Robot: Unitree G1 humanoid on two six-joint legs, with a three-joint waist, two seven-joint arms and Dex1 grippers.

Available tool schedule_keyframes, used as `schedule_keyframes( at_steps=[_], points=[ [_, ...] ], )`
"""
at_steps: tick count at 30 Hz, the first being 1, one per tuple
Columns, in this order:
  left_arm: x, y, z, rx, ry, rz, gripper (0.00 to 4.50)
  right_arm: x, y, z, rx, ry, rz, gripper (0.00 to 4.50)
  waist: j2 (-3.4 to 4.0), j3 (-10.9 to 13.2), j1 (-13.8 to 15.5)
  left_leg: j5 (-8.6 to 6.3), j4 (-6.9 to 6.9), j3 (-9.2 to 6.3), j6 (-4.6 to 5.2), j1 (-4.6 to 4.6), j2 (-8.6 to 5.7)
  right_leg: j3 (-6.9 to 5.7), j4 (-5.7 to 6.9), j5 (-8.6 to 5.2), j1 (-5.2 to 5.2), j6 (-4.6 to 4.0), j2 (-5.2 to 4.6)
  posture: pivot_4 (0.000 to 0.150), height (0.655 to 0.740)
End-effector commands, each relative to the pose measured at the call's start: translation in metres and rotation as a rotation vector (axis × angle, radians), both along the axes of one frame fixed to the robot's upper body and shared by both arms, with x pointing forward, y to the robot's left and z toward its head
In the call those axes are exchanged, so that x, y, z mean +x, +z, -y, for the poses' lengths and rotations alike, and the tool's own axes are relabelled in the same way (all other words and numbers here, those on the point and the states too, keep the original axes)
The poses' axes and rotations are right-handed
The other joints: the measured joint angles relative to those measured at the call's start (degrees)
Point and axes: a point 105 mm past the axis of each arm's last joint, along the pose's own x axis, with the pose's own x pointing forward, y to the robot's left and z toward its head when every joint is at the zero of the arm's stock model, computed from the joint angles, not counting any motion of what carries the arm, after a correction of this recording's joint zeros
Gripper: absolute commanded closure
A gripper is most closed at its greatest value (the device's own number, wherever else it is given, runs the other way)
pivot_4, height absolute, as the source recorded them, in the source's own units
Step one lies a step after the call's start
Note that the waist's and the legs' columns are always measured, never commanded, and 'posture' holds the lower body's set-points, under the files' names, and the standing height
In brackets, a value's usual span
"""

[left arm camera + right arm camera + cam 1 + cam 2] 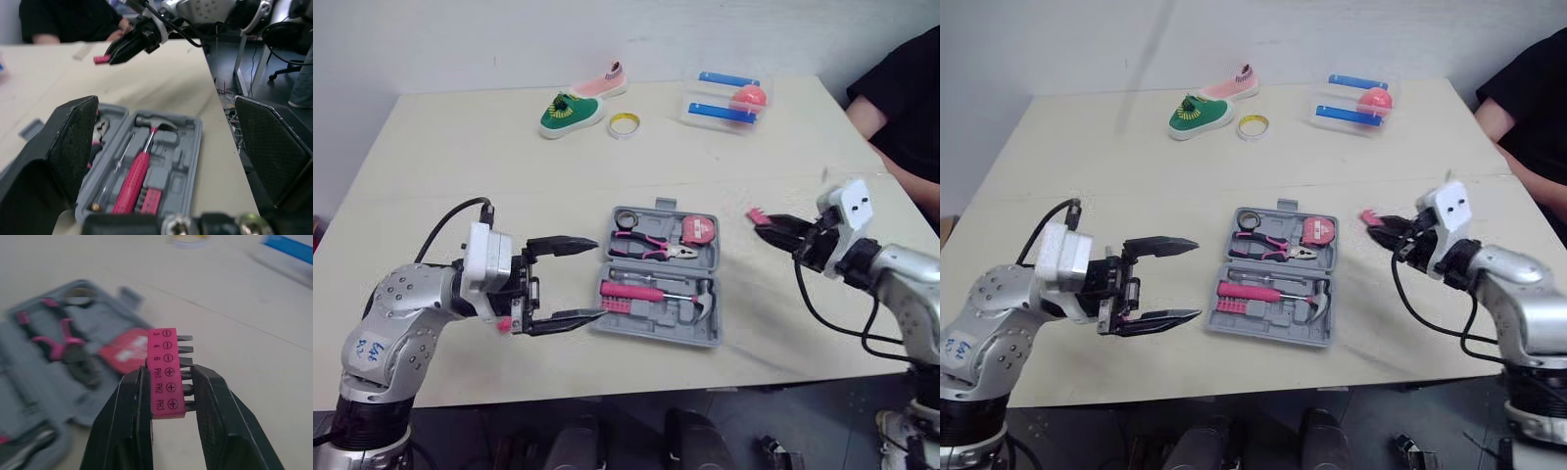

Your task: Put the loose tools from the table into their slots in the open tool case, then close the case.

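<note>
Holding the pink bit holder clamped between the fingers of my right gripper, I see it raised off the table, near the right side of the open tool case. My left gripper hangs spread wide beside the case's left edge, grasping nothing. The hammer, pliers and tape measure lie in their slots.

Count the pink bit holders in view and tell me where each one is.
2, perhaps 3. One pink bit holder is clamped in the right gripper, right of the tool case. A second bit holder lies in the case's near half, beside the hammer handle. A pink piece partly hidden behind the left gripper may be a third.
</note>
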Motion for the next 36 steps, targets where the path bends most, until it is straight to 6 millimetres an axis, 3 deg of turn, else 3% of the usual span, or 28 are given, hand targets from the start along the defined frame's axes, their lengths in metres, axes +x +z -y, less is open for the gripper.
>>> schedule_keyframes(
  at_steps=[1, 5, 7, 11, 17, 36],
  points=[
    [0.001, -0.003, -0.005, 0.031, -0.001, -0.022, 0.00, -0.031, 0.001, -0.038, -0.080, 0.261, -0.087, 3.71, -0.03, 0.02, 0.08, 0.00, 0.02, 0.00, 0.01, 0.00, -0.04, 0.00, 0.02, 0.00, 0.00, 0.00, -0.05, 0.150, 0.7400],
    [0.001, -0.011, -0.005, 0.054, -0.003, -0.067, 0.00, -0.061, -0.016, -0.064, -0.234, 0.451, -0.197, 3.71, -0.07, 0.05, 0.20, -0.06, 0.04, -0.07, 0.06, -0.05, -0.05, 0.06, -0.08, 0.00, 0.01, 0.00, -0.15, 0.150, 0.7400],
    [-0.001, -0.017, -0.005, 0.082, -0.001, -0.081, 0.00, -0.065, -0.026, -0.073, -0.318, 0.493, -0.199, 3.71, -0.08, 0.06, 0.27, -0.10, 0.04, -0.15, 0.05, -0.08, -0.06, 0.11, -0.15, 0.00, 0.04, 0.00, -0.19, 0.150, 0.7400],
    [0.001, -0.023, -0.006, 0.105, 0.032, -0.097, 0.00, -0.062, -0.040, -0.090, -0.398, 0.491, -0.197, 3.71, -0.13, 0.08, 0.12, -0.15, 0.05, -0.16, 0.01, -0.10, -0.06, 0.11, -0.20, 0.00, 0.03, 0.00, -0.25, 0.150, 0.7400],
    [0.001, -0.022, -0.007, 0.111, 0.050, -0.094, 0.00, -0.050, -0.044, -0.101, -0.453, 0.423, -0.217, 3.71, -0.14, 0.08, 0.05, -0.14, 0.11, -0.14, -0.03, -0.09, -0.06, 0.02, -0.14, 0.00, 0.01, 0.00, -0.19, 0.150, 0.7400],
    [-0.003, -0.025, 0.000, 0.107, 0.066, -0.110, 0.00, -0.042, -0.060, -0.114, -0.530, 0.440, -0.275, 3.71, -0.15, 0.09, -0.02, -0.15, 0.11, -0.14, -0.05, -0.12, -0.06, -0.03, -0.12, -0.02, -0.01, -0.03, -0.14, 0.150, 0.7400]
  ],
)
